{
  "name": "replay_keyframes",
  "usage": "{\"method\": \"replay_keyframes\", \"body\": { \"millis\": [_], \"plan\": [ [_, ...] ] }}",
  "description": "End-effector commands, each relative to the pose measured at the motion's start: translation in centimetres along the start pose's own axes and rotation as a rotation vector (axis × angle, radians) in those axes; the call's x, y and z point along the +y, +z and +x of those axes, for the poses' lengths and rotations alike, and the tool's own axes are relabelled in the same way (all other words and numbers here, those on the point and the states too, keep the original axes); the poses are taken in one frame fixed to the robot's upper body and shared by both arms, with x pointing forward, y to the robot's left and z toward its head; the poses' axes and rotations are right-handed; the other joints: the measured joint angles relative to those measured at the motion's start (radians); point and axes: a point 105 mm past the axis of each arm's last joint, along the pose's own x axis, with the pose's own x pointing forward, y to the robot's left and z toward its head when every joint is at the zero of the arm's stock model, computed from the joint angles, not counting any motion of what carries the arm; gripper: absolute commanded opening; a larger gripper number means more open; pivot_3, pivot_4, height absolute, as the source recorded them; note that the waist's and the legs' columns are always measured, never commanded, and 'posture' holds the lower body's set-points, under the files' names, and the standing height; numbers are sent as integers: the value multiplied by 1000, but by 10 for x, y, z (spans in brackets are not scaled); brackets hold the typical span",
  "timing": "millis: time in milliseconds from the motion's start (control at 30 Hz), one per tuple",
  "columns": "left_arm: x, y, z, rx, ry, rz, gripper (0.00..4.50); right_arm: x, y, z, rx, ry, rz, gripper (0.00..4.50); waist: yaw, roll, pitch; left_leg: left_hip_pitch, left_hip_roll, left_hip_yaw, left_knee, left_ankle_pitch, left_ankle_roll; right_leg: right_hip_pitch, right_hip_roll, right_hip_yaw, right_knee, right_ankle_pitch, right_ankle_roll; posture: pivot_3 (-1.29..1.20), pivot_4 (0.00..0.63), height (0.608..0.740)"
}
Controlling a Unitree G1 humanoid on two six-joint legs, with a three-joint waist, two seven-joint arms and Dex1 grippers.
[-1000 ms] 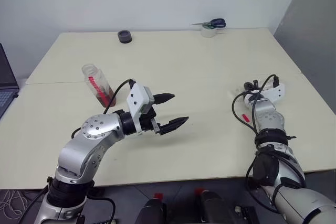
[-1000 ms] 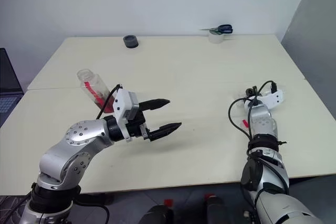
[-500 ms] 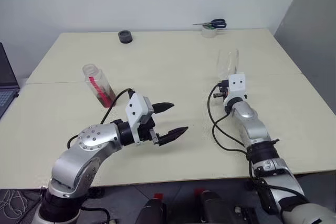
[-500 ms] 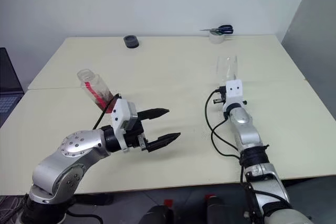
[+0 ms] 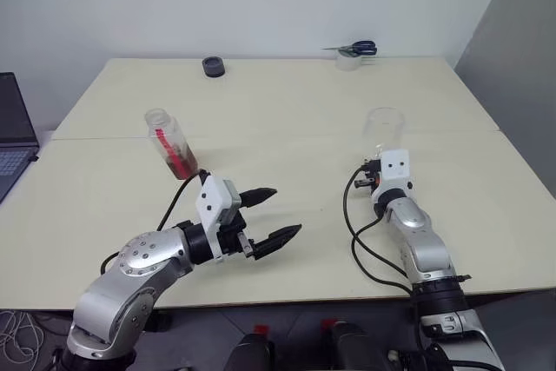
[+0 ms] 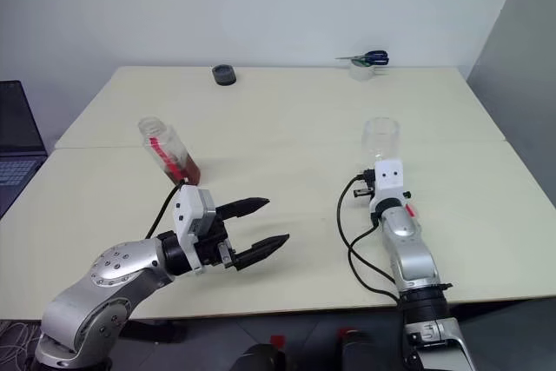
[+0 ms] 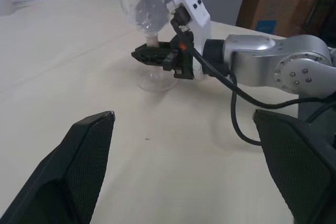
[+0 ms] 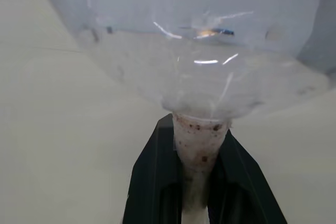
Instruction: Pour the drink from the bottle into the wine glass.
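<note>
The bottle [image 5: 172, 143] stands at the left of the table, looks tilted, and holds a little reddish-brown drink [image 5: 182, 162] at its base beside a red label strip. My left gripper [image 5: 287, 210] hovers open and empty, nearer to me and to the right of the bottle. The wine glass [image 5: 385, 128] stands upright at the right with a clear, empty bowl. My right gripper [image 7: 155, 53] is shut on its stem [image 8: 198, 150]. In the left wrist view the glass's foot [image 7: 157, 82] looks set on the table.
A black tape roll [image 5: 212, 66] lies at the table's far edge. A white roll with blue scissors on it [image 5: 350, 51] sits at the far right. A laptop [image 5: 13, 141] shows at the left edge. Open tabletop [image 5: 287, 136] lies between bottle and glass.
My right gripper rolled upright and brought the wine glass leftward and closer to me. The left gripper drew back a little, still open. The head view has shifted.
</note>
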Motion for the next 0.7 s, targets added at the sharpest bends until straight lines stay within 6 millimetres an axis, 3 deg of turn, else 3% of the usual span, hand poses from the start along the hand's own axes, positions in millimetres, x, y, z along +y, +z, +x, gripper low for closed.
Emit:
{"method": "replay_keyframes", "body": {
  "millis": [33, 167, 300, 467, 700],
  "plan": [
    [15, 10, -9, -45, 115, 67, 4500, 52, 33, 13, -151, 217, -27, 425, -18, 2, 2, 0, 2, 2, 0, 0, 0, -1, 0, 1, 0, 0, 0, 0, 150, 740],
    [25, 6, -27, -41, 265, 72, 4500, 96, 53, 33, -250, 375, -39, 425, -38, 5, 7, -2, 4, 4, -2, 1, -1, -8, 1, 2, 5, -1, -3, 0, 150, 740],
    [19, -6, -52, -5, 415, 58, 4500, 132, 51, 50, -249, 475, -70, 425, -39, 4, 8, -6, 5, 4, -3, 2, -4, -13, 1, 2, 7, -2, -5, 0, 150, 740],
    [9, -9, -79, 11, 586, 51, 4500, 169, 46, 54, -229, 596, -132, 425, -22, 4, 8, -11, 2, 3, -1, 1, -5, -15, -2, 1, 4, -1, -5, 0, 150, 740],
    [3, -11, -92, 15, 696, 43, 4500, 177, 45, 60, -177, 595, -108, 425, -19, 4, 8, -11, 2, 2, -1, 1, -5, -15, -2, 0, 5, -2, -5, 0, 150, 740]
  ]
}}
